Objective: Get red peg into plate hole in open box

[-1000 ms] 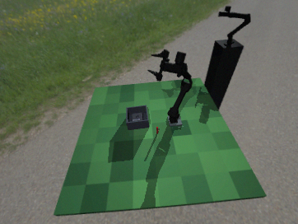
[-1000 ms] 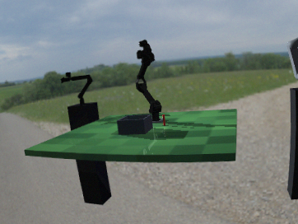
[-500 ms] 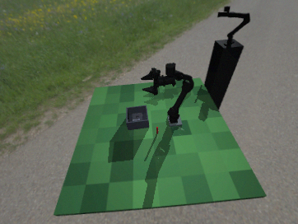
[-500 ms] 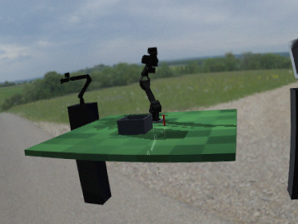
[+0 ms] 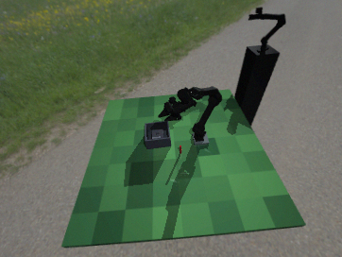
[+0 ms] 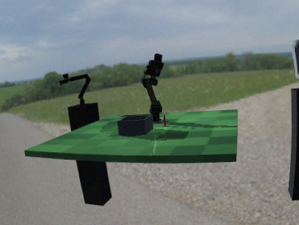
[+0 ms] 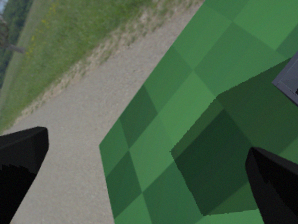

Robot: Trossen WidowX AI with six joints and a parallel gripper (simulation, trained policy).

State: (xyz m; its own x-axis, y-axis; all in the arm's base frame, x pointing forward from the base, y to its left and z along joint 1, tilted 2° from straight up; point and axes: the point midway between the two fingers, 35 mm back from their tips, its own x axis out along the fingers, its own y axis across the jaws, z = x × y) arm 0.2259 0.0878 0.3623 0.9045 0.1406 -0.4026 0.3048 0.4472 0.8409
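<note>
Red peg stands upright on the desk, lower than the tool and well apart from it. The tool is up in the air with its fingers spread wide and nothing pinched between them. The wrist view does not show the peg, so the tool is probably not lined up with it.

As for progress, none of the handling is done: the peg is neither gripped nor lifted. Left to do are the reach, the grasp, the carry to the box, the lowering and the full seating in the hole. I judge the job to be at its approach stage, and the next move calls for bringing the tool down over the peg with the fingers straddling it.

The open box also sits below the tool, with only its corner at the edge of the wrist view. It stands upright, its mouth uncovered, with the peg outside and beside it. Inside, the top view shows a paler patch at the bottom, likely the plate; its hole is too small to make out. A thin upright peg could tip if a finger brushes it on the way down.

Fingers lower, swung nearer box
</note>
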